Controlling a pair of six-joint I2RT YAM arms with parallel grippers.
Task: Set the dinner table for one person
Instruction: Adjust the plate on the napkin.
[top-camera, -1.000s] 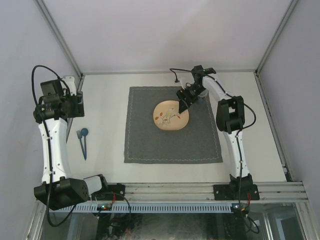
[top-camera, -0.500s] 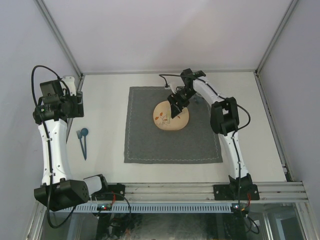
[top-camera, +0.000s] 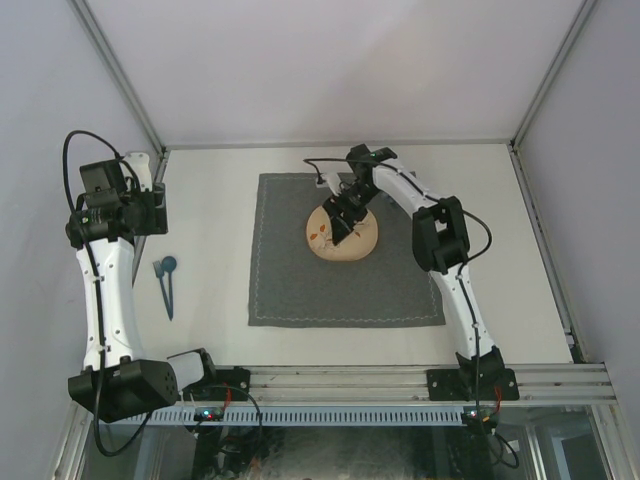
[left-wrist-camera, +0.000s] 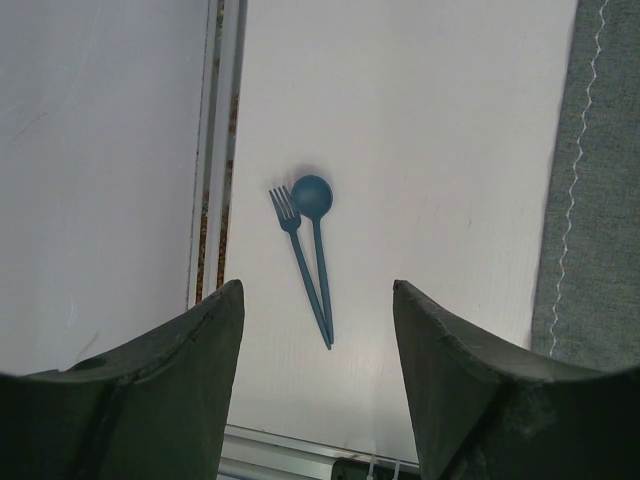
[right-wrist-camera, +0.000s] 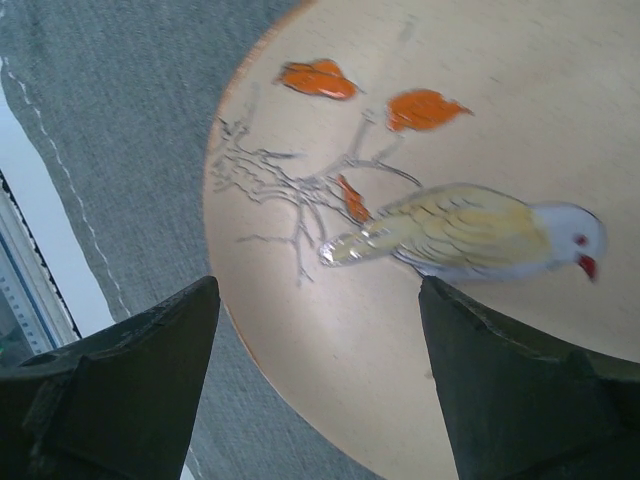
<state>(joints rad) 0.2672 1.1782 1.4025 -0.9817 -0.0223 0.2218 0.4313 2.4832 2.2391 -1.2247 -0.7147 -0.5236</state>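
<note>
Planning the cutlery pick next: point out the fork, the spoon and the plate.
fork (left-wrist-camera: 285, 209), left wrist view, on its tines.
spoon (left-wrist-camera: 312, 196), left wrist view, on its bowl.
plate (top-camera: 335, 251), top view, on a bare part by its near rim.

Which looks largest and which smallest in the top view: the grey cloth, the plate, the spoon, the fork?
1. grey cloth
2. plate
3. spoon and fork: they look alike in length, too small to rank.
</note>
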